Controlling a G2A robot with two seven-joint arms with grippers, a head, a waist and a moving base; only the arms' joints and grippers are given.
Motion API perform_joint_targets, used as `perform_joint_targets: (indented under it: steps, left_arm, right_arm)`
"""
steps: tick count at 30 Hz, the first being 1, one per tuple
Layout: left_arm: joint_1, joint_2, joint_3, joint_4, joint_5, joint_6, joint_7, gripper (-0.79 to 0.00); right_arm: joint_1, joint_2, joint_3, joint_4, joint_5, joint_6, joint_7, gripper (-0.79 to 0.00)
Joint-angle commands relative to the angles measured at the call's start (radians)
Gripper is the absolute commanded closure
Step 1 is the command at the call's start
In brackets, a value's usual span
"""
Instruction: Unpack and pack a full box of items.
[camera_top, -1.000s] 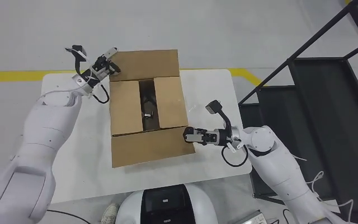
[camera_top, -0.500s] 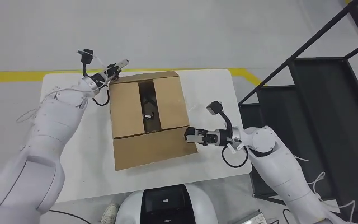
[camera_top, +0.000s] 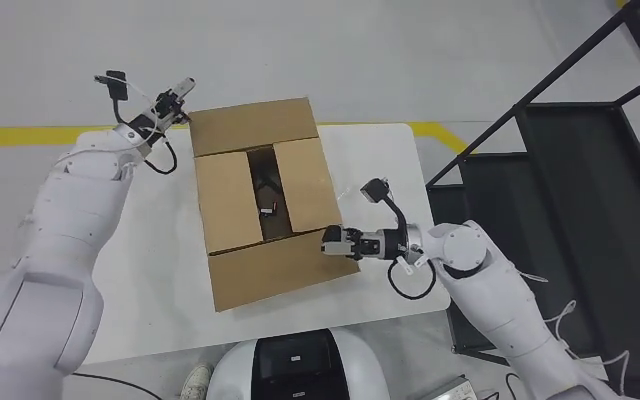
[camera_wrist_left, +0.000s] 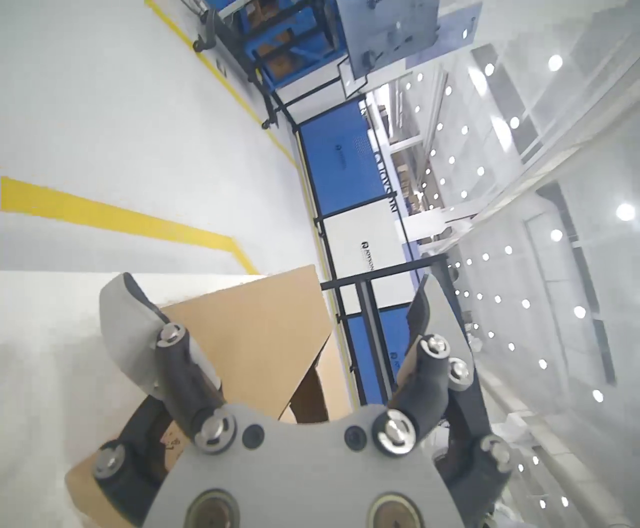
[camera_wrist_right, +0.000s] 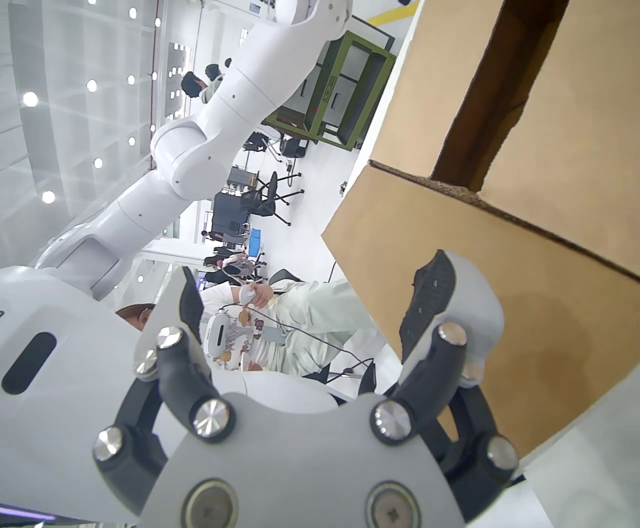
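Observation:
A cardboard box (camera_top: 228, 195) stands mid-table with its far flap (camera_top: 255, 125) and near flap (camera_top: 280, 272) folded outward. Its two side flaps lie inward, and the gap between them shows dark items (camera_top: 268, 195). My left gripper (camera_top: 178, 98) is open beside the box's far left corner, off the far flap (camera_wrist_left: 250, 330); nothing sits between its fingers (camera_wrist_left: 127, 310). My right gripper (camera_top: 330, 241) is open at the right end of the near flap (camera_wrist_right: 500, 310). One of its fingers (camera_wrist_right: 440, 300) lies against the cardboard.
The white table (camera_top: 370, 160) has bare room to the right and left of the box. A black metal stair frame (camera_top: 540, 150) stands just off the table's right side. A yellow floor line (camera_top: 40, 135) runs behind the table.
The left gripper pulled back and left, away from the far flap, which rose and then lay flat again. The box turned slightly. The right gripper edged left against the near flap.

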Motion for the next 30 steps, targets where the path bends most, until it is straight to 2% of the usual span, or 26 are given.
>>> perform_joint_targets:
  steps: [1,7,13,17,23,26,30]
  left_arm:
    - [0.003,0.02,-0.026,0.011,-0.018,-0.012,-0.04,-0.785]
    - [0.038,0.089,-0.092,-0.002,-0.038,-0.017,-0.198,-0.785]
    - [0.134,0.167,-0.172,-0.127,-0.05,-0.006,-0.332,-0.785]
    - [0.24,0.223,-0.245,-0.288,-0.04,0.045,-0.35,-0.785]
    - [0.452,0.299,-0.398,-0.628,-0.012,0.193,-0.308,-0.785]
    - [0.554,0.326,-0.477,-0.782,0.006,0.263,-0.279,-0.785]
    - [0.659,0.347,-0.557,-0.927,0.019,0.327,-0.259,-0.785]
  right_arm:
    - [0.029,-0.006,-0.035,-0.011,-0.068,0.036,-0.027,-0.785]
    - [0.199,-0.041,-0.175,0.033,-0.195,0.166,-0.074,-0.785]
    - [0.37,-0.097,-0.333,0.153,-0.217,0.223,-0.123,-0.785]
    - [0.437,-0.134,-0.412,0.242,-0.21,0.235,-0.174,-0.785]
    - [0.495,-0.184,-0.505,0.341,-0.198,0.247,-0.217,-0.785]
    - [0.515,-0.206,-0.54,0.379,-0.196,0.253,-0.232,-0.785]
    - [0.532,-0.235,-0.574,0.421,-0.155,0.242,-0.232,-0.785]
